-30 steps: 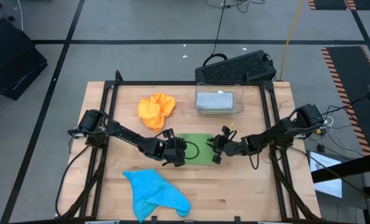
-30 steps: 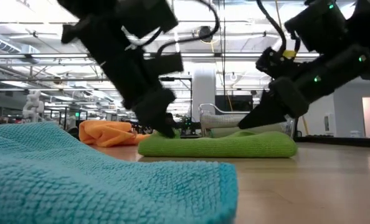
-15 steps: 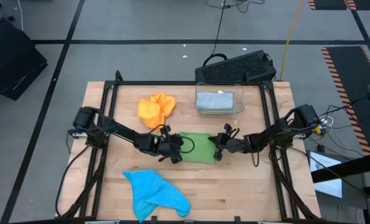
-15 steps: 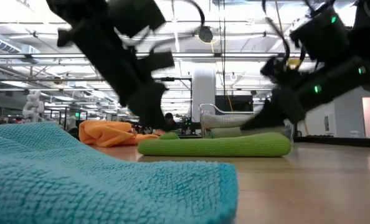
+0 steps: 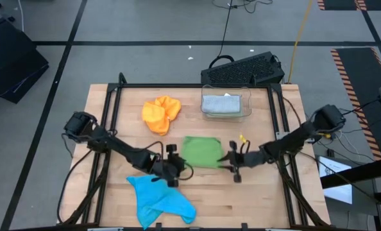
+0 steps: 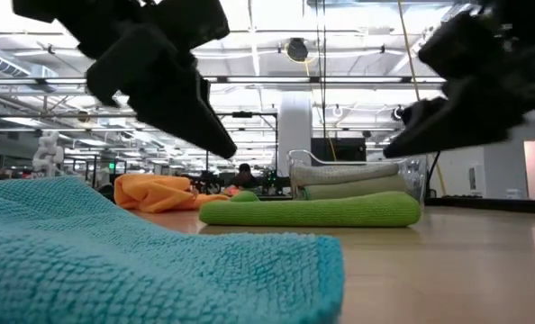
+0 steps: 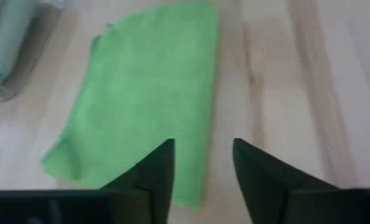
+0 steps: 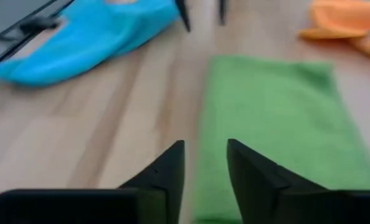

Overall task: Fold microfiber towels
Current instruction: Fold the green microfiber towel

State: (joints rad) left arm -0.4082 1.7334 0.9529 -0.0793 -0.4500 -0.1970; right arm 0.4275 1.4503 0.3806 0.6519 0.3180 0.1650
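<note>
Room: a large hall with ceiling lights and a grey floor marked with dark tape lines; a black wedge-shaped case lies on the floor just beyond the table's far edge.
Surface: a pale wooden table (image 5: pixel 254 202) inside a black frame.
Green towel: the green towel (image 5: pixel 201 152) lies folded and flat near the middle of the table, between the two grippers and touched by neither.
Orange towel: the orange towel (image 5: pixel 160 113) sits crumpled on the far left part of the table.
Blue towel: the blue towel (image 5: pixel 160 199) lies loosely bunched at the near left edge, filling the foreground of the low view.
Bin: a clear plastic bin (image 5: pixel 226 104) at the far side holds a folded grey towel (image 5: pixel 221 102).
Left arm: reaches from the left edge low across the table; the left gripper (image 5: pixel 176 168) hangs above the wood just beside the green towel's near left corner, close to the blue towel.
Left gripper state: fingers (image 7: pixel 155 171) parted, nothing between them.
Right arm: stretches in from the right edge; the right gripper (image 5: pixel 232 163) hovers just off the green towel's near right corner.
Right gripper state: fingers (image 8: pixel 166 168) slightly apart, holding nothing.
</note>
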